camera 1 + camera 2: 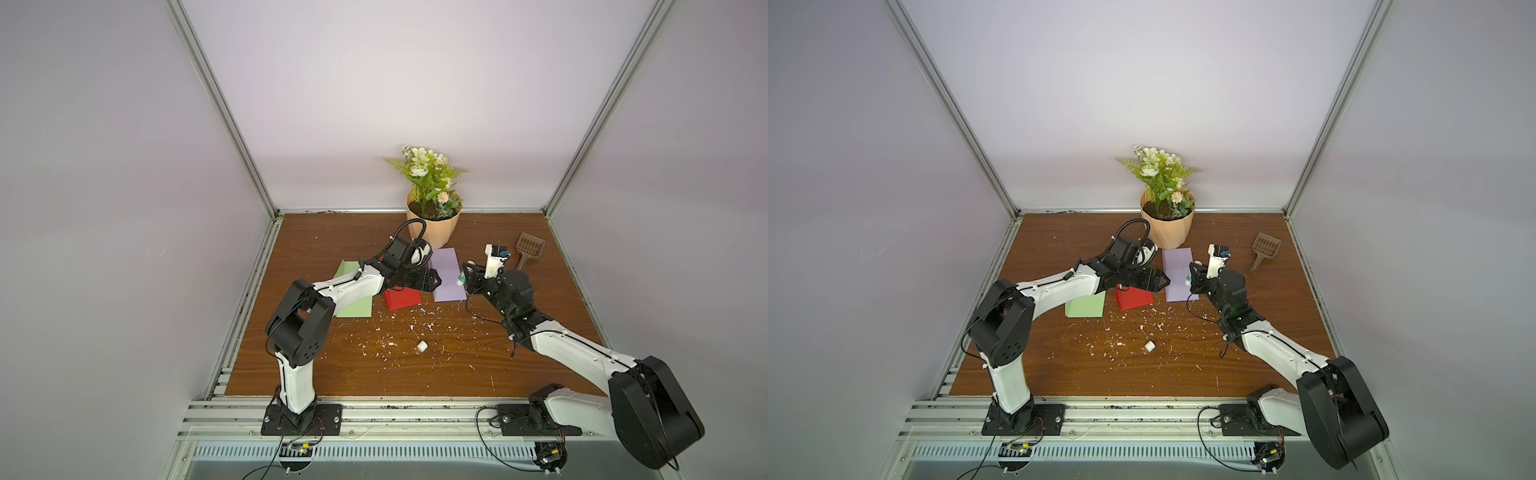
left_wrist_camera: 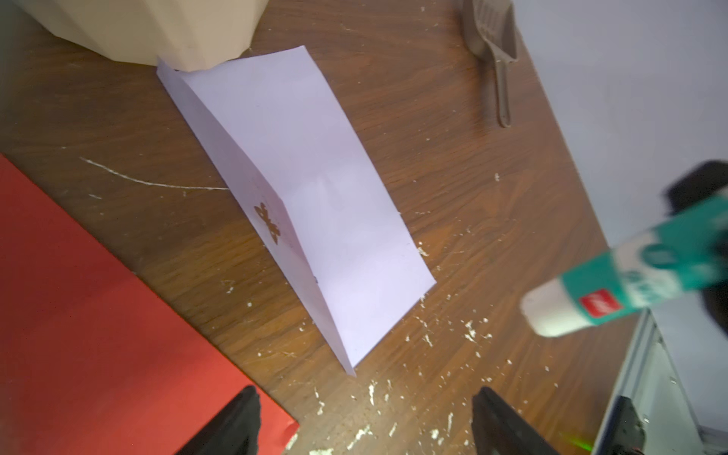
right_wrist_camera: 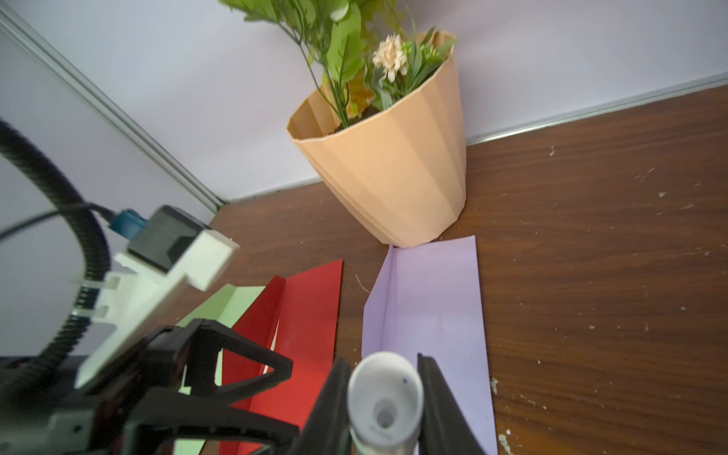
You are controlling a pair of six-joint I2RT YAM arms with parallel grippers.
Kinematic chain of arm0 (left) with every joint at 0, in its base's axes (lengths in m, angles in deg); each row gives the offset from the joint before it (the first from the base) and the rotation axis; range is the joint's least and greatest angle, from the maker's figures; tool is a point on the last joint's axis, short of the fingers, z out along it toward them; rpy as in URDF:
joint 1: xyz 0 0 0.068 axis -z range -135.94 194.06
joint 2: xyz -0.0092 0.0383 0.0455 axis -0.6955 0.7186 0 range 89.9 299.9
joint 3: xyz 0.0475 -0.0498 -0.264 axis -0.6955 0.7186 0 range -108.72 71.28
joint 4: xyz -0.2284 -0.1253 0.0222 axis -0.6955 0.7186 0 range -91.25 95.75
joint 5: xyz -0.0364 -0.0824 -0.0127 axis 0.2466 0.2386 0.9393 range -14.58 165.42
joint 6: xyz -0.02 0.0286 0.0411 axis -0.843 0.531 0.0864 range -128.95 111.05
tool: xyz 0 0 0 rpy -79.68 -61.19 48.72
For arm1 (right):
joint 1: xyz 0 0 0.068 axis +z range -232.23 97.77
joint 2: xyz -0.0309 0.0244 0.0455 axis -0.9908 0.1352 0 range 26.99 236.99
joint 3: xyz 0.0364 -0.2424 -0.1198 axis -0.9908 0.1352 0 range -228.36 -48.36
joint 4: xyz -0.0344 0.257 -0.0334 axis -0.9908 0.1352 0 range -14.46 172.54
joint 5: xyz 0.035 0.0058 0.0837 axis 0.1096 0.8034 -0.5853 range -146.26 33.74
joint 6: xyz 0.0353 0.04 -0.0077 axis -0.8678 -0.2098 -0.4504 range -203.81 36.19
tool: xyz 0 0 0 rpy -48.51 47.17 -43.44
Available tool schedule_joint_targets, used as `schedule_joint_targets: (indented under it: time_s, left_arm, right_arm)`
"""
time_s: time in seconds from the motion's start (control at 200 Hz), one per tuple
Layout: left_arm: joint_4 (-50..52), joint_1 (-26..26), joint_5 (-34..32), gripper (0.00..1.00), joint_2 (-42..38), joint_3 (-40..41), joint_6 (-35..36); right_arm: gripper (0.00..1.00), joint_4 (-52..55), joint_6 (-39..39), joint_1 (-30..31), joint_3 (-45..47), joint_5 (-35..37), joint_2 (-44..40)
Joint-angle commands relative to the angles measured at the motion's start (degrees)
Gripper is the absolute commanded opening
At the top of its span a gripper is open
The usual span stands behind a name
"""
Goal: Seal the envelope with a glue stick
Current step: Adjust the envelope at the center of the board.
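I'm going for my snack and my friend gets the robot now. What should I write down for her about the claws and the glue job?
Left claw: open and empty, beside the purple envelope, above the red envelope.
Right claw: shut on the glue stick, at the purple envelope's edge.
Done: stick picked up; a small white cap, probably the stick's, lies loose on the table.
Left: the flap stands open, no glue visible on it. Glue it, fold it down, press.
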Motion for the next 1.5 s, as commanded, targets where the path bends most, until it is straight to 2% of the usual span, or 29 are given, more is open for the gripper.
schedule_joint_targets:
  time_s: [0.0,0.12,0.25,0.31,0.41,0.51,0.686,0.856,1.051,1.196,1.351,1.496]
  left_arm:
    - [6.1,1.9,-8.9,0.87,3.7,-6.6,0.1]
    - [12.7,4.1,-16.2,0.85,9.9,-15.9,0.4]
    - [15.3,4.8,-20.3,0.73,14.4,-20.4,-1.2]
    - [15.8,5.0,-21.5,0.63,15.7,-21.7,-1.7]
    - [17.4,5.4,-23.5,0.53,18.2,-24.5,-1.6]
    - [20.5,6.1,-26.7,0.5,21.3,-29.2,-0.6]
    - [23.7,6.9,-31.3,0.4,25.3,-34.0,0.3]
    - [24.1,7.7,-34.0,0.26,24.9,-33.4,1.4]
    - [24.0,8.4,-32.6,0.14,22.0,-31.3,2.6]
    - [22.9,8.7,-28.7,0.05,19.7,-29.0,4.1]
    - [17.0,8.7,-22.4,0.02,15.9,-23.2,5.5]
    - [14.8,8.6,-15.1,0.01,15.2,-22.0,7.6]
  right_arm:
    - [0.0,-2.6,-0.4,-0.3,-0.6,3.8,-3.0]
    - [0.0,-0.4,-2.6,-1.0,0.1,3.9,-5.5]
    - [0.0,1.0,-3.7,-1.3,1.4,4.0,-8.1]
    - [0.0,2.1,-3.8,-1.4,1.6,4.1,-8.8]
    - [0.0,3.1,-4.3,-1.7,2.1,4.2,-9.9]
    - [0.0,3.2,-5.0,-1.7,2.7,3.5,-10.9]
    - [0.0,3.9,-5.8,-1.8,3.3,2.8,-11.8]
    - [0.0,4.4,-5.2,-1.9,3.9,3.5,-12.2]
    - [0.0,3.0,-4.0,-2.0,4.4,4.0,-10.2]
    - [0.0,0.2,-2.7,-2.0,5.2,1.7,-8.9]
    - [0.0,-2.0,-1.9,-1.9,7.3,2.4,-9.2]
    - [0.0,-6.2,-0.4,-1.9,10.5,2.5,-9.3]
